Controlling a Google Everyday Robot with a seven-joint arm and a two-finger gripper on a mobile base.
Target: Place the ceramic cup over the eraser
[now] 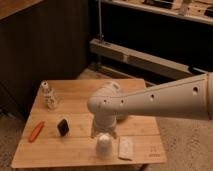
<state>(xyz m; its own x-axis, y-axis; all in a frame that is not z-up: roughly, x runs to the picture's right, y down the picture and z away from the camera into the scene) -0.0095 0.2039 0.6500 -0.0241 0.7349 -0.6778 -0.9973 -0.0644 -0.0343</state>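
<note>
The ceramic cup [104, 146] is a small white tapered cup standing near the front edge of the wooden table [75, 150]. My gripper [103, 133] hangs straight down over the cup, well above its top. The arm runs in from the right. The eraser [63, 126] is a small black block lying on the table to the left of the cup, about a hand's width away.
A knobbly white bottle-like figure [48, 96] stands at the table's back left. A slim orange stick [36, 131] lies at the left front. A flat white packet [126, 148] lies just right of the cup. A metal rail and dark shelving stand behind.
</note>
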